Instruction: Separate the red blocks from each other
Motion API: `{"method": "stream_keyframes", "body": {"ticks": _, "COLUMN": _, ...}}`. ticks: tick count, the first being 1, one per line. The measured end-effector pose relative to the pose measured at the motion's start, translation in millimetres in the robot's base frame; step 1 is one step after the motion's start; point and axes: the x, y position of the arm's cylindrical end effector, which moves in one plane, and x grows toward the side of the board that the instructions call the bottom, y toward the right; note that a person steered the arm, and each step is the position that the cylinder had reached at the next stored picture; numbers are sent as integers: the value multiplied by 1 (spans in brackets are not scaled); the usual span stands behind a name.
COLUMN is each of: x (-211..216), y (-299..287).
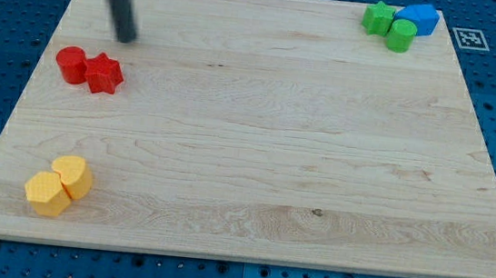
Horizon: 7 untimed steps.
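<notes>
A red cylinder block point(71, 64) and a red star block point(104, 73) sit touching each other at the view's left, on the wooden board point(258, 131). My tip point(126, 38) is on the board just above and slightly right of the red star, a short gap away from it. The rod rises from the tip toward the view's top edge.
Two yellow blocks point(59, 186) touch each other at the view's bottom left. A green star point(378, 18), a green cylinder point(401, 35) and a blue block point(419, 19) cluster at the view's top right. A marker tag point(469, 37) lies off the board's top right corner.
</notes>
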Motion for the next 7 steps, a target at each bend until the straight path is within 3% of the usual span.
{"method": "stream_keyframes", "body": {"ticks": 1, "x": 1, "y": -65}}
{"method": "stream_keyframes", "body": {"ticks": 3, "x": 28, "y": -65}}
{"method": "stream_keyframes", "body": {"ticks": 4, "x": 70, "y": -65}}
{"method": "stream_keyframes", "body": {"ticks": 7, "x": 66, "y": -65}}
